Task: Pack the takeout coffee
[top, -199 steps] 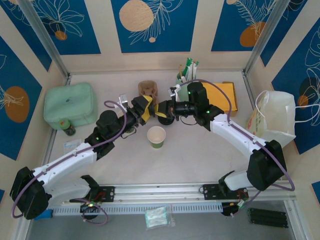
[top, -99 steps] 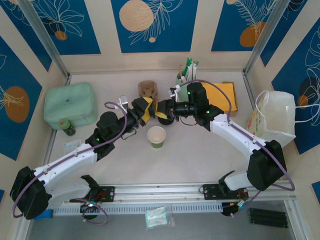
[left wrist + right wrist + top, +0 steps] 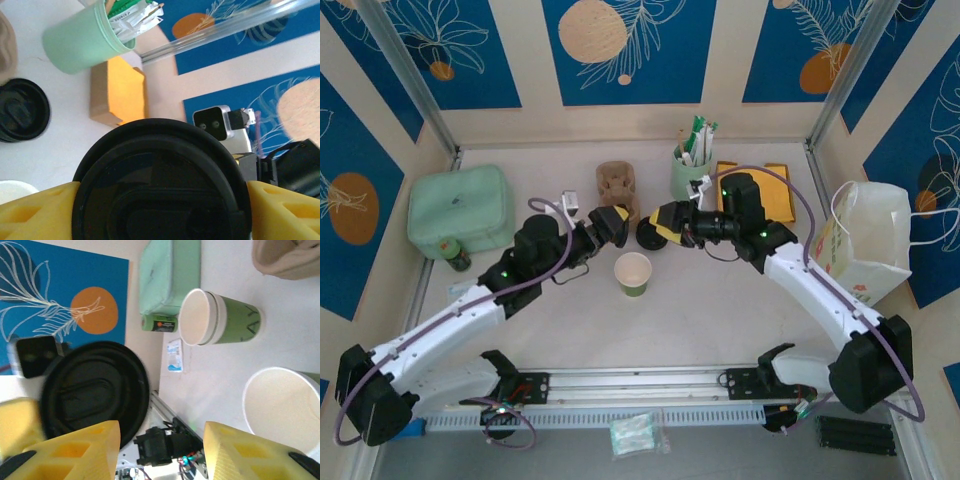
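Note:
My left gripper [image 3: 160,212] is shut across a round black lid [image 3: 160,185], one yellow finger [image 3: 35,212] on each side of its rim. No cup hangs from that lid [image 3: 92,390]. My right gripper [image 3: 162,452] is open and empty, just right of the left gripper [image 3: 612,224]. Another black lid [image 3: 650,236] lies on the table under the right gripper [image 3: 667,222]. A lidless green-and-white cup [image 3: 633,270] stands in front of it. A second lidless cup [image 3: 225,317] stands further left. The takeout coffee, its cups and lids still apart, is in view.
A mint lunch bag [image 3: 460,208] and a small bottle [image 3: 455,255] sit at the left. At the back are a brown cup carrier [image 3: 617,182], a green holder of sachets [image 3: 688,172] and an orange box [image 3: 760,190]. A white paper bag [image 3: 865,245] stands at the right.
The two grippers met at the black lid a second ago. My right gripper has opened and drawn back to the right, while the left gripper keeps the lid.

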You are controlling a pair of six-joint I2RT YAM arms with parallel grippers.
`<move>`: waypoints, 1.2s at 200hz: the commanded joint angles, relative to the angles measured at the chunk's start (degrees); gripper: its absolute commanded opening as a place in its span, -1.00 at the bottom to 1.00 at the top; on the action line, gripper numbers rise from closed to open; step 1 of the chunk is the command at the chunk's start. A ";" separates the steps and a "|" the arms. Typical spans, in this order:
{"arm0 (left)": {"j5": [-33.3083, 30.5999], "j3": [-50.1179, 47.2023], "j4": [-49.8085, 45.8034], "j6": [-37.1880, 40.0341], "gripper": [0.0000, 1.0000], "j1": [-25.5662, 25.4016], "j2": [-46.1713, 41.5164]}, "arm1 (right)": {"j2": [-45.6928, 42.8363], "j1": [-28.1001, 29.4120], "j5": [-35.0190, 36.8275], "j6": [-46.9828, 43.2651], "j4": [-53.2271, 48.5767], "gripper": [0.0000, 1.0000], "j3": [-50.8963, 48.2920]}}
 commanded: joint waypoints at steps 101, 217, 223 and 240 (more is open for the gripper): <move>-6.71 15.24 -31.69 30.07 0.51 -6.70 10.37 | -8.47 3.35 8.42 -6.05 -11.27 -0.04 -13.35; -17.83 21.36 -38.80 38.71 0.53 -12.98 24.14 | -9.72 1.97 10.89 -7.44 -11.67 -0.04 -17.29; -18.20 21.59 -39.05 38.89 0.53 -13.11 24.59 | -9.77 1.91 10.80 -7.46 -11.58 -0.04 -17.38; -19.08 22.22 -39.43 39.60 0.54 -13.42 25.90 | -9.73 1.70 10.78 -7.56 -11.50 -0.04 -17.41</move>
